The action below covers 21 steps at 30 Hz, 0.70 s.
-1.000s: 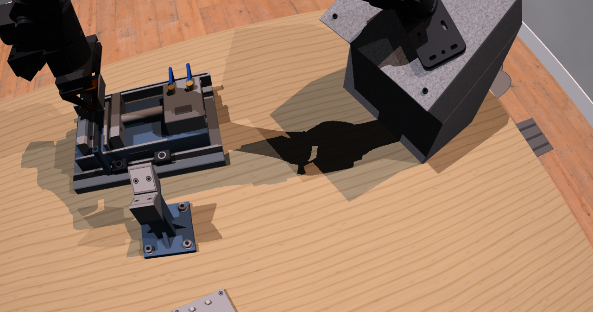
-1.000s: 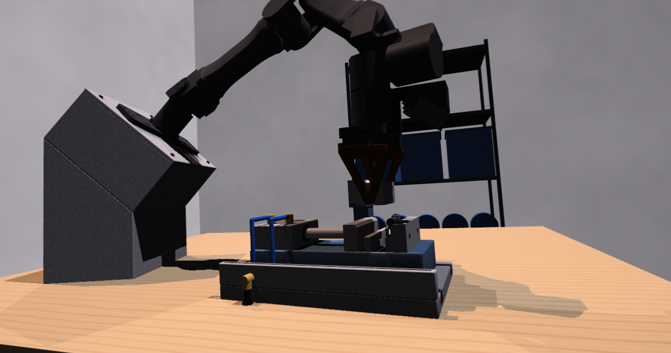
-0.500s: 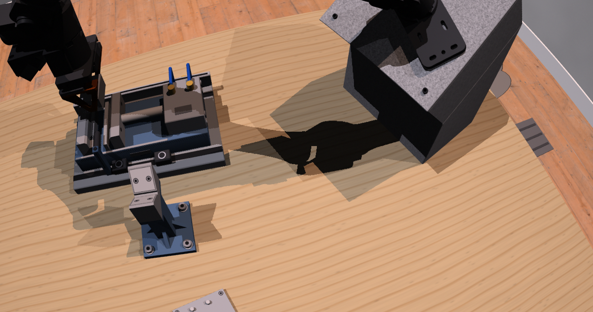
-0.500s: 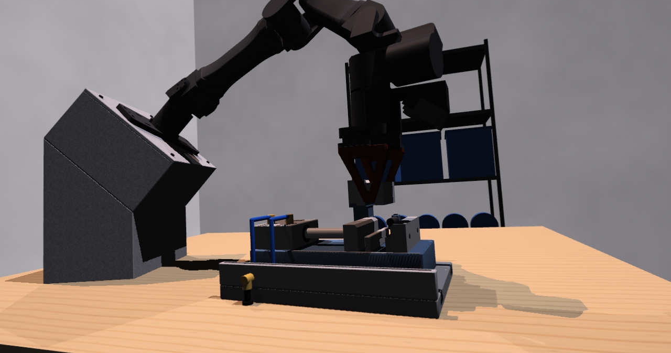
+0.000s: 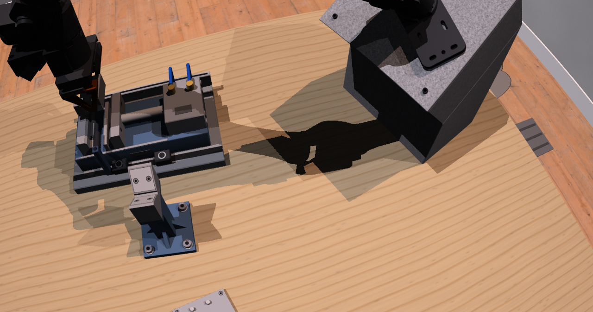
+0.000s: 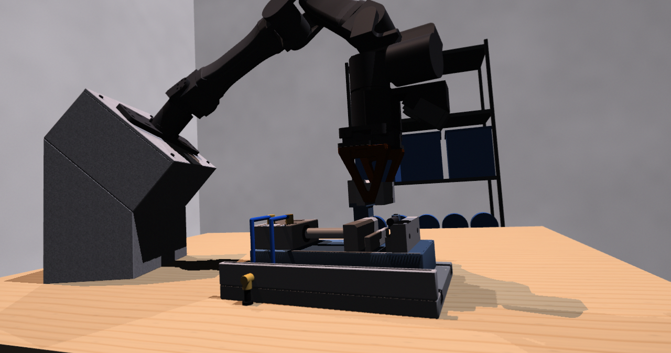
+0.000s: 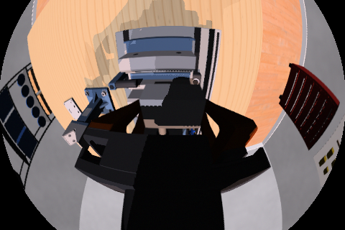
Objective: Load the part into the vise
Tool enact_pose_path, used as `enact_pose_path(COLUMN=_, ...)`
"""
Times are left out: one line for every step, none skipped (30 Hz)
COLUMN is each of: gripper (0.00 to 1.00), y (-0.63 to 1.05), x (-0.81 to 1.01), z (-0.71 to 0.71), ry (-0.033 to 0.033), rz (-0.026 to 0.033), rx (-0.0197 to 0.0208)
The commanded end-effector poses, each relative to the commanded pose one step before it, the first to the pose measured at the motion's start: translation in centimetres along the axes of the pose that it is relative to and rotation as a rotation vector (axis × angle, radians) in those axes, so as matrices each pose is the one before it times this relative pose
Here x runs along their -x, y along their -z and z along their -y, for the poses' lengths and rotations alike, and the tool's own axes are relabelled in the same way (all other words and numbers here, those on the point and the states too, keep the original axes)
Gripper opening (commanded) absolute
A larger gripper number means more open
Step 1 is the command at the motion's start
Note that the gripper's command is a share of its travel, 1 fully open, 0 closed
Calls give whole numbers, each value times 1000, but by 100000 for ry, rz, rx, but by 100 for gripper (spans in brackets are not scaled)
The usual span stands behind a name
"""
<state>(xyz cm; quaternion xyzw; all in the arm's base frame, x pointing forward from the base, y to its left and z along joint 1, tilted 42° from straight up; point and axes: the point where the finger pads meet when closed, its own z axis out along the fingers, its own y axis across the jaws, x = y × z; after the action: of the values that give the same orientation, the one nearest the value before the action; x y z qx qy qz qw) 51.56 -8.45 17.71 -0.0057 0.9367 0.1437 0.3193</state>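
My gripper [image 6: 369,195] [image 5: 88,101] [image 7: 172,100] is shut on the part [image 6: 382,193] [image 7: 184,100], a dark block. It holds the part in the air, a short way above the left end of the vise [image 5: 149,161] [image 6: 328,280] [image 7: 160,50]. The part hangs over the gap between the moving jaw [image 5: 116,121] [image 6: 357,235] and the fixed jaw [image 5: 84,136] [image 6: 404,232]. In the top view the arm hides most of the part. I cannot tell which way the slot faces.
The air cylinder [image 5: 184,113] [image 6: 285,233] with two blue hoses sits at the vise's right end. The V-block [image 5: 146,194] stands on a blue base in front of the vise. The infeed plate [image 5: 206,304] lies at the near table edge. The robot's grey pedestal [image 5: 431,81] [image 6: 103,186] stands at the back.
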Motion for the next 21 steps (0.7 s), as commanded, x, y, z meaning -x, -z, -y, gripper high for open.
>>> enact_pose_path(gripper=0, y=2185, x=1266, z=-85, ry=1074, rz=4660, rx=-2055)
enact_pose_path(gripper=0, y=36, x=33, z=-14, ry=58, rz=33, rx=-6)
enact_pose_path(gripper=0, y=38, x=34, z=-14, ry=61, rz=35, rx=-6)
enact_pose_path(gripper=0, y=40, x=36, z=-15, ry=64, rz=37, rx=-6)
enact_pose_path(gripper=0, y=41, x=37, z=-16, ry=67, rz=38, rx=-7)
enact_pose_path(gripper=0, y=43, x=39, z=-16, ry=69, rz=40, rx=-7)
enact_pose_path(gripper=0, y=45, x=40, z=-17, ry=72, rz=41, rx=-7)
enact_pose_path(gripper=0, y=46, x=51, z=-16, ry=92, rz=79, rx=-14)
enact_pose_path(gripper=0, y=48, x=71, z=-13, ry=132, rz=154, rx=-29)
enact_pose_path(gripper=0, y=49, x=85, z=-11, ry=158, rz=205, rx=-39)
enact_pose_path(gripper=0, y=44, x=75, z=-10, ry=148, rz=180, rx=-34)
enact_pose_path(gripper=0, y=8, x=4, z=-6, ry=58, rz=-2, rx=1)
enact_pose_path(gripper=0, y=8, x=-2, z=-7, ry=47, rz=-25, rx=6)
enact_pose_path(gripper=0, y=0, x=0, z=0, ry=0, rz=0, rx=0)
enact_pose_path(gripper=0, y=0, x=0, z=0, ry=0, rz=0, rx=0)
enact_pose_path(gripper=0, y=9, x=48, z=2, ry=144, rz=166, rx=-32)
enact_pose_path(gripper=0, y=9, x=-23, z=-12, ry=7, rz=-109, rx=23)
enact_pose_path(gripper=0, y=9, x=-28, z=-13, ry=-2, rz=-131, rx=27)
enact_pose_path(gripper=0, y=9, x=-10, z=-9, ry=34, rz=-59, rx=13)
enact_pose_path(gripper=0, y=9, x=9, z=-6, ry=72, rz=16, rx=-2)
enact_pose_path(gripper=0, y=9, x=18, z=-4, ry=89, rz=48, rx=-9)
